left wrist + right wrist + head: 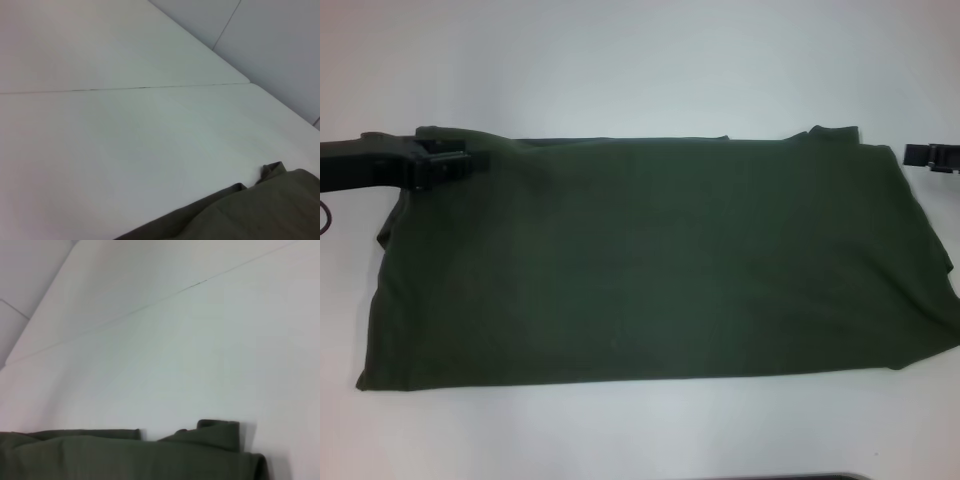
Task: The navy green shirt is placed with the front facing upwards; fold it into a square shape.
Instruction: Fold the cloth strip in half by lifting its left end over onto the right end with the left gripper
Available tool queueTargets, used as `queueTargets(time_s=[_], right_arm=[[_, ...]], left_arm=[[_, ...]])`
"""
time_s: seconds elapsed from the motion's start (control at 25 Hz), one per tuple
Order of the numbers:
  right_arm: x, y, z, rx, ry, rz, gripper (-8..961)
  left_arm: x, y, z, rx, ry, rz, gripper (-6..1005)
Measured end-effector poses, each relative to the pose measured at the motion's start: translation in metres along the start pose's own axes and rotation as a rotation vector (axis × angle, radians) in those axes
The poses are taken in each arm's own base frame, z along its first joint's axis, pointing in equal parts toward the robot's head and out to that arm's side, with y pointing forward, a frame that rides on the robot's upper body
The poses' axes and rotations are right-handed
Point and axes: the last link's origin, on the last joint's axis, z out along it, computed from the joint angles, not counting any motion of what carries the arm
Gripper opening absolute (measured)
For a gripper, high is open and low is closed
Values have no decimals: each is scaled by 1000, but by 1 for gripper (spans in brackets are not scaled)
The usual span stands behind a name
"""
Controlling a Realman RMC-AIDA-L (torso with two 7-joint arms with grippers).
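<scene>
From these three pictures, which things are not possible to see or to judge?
- Dark olive-green cotton shirt: the chest print and neck are hidden, folded inside, in the head view; its right edge is cut off by the picture's border.
- Left gripper, at the shirt's far left corner: head view does not show whether it holds cloth.
- Right gripper: mostly cut off at the head view's right edge.
- Both wrist views: no fingers shown.
</scene>
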Motion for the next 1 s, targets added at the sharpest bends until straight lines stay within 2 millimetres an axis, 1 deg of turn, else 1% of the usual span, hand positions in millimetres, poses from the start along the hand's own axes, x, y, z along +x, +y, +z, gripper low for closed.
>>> queueTargets(time_s=[0.32, 0.8, 1.0], right_arm=[[-13, 9, 15, -9, 2, -30, 775], [-13, 9, 24, 17, 20, -22, 775], [-10, 12, 37, 15, 39, -23, 776]], left_arm=[[2, 1, 3, 3, 8, 12, 450], [4, 1, 3, 2, 20, 14, 449], [5, 1, 3, 2, 27, 14, 449]])
